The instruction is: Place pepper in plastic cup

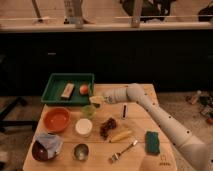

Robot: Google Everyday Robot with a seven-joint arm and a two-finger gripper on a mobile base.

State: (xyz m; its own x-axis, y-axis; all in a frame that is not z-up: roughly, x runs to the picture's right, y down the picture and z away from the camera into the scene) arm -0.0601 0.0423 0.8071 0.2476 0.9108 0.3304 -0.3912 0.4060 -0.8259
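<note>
- With the arm reaching across the bench (140, 155), your end effector (96, 100) hangs just above the cup (89, 111), fingers closed.
- You cannot clearly see the pepper; it is most likely pinched in the end effector, which is a judgement, since nothing dark green lies loose near the cup.
- The cup sits in front of the green tray (56, 82), with the orange bowl (56, 119) to its left and the white container (83, 127) just in front of it.
- Risk: the cup is small and light, so if you release off-centre the pepper may catch the rim and fall onto the bench.
- Risk: lowering too far could tip the cup or knock it into the white container.
- Risk: a long pepper may stand proud of the cup and topple out.
- No brand, label or writing can be read anywhere.
</note>
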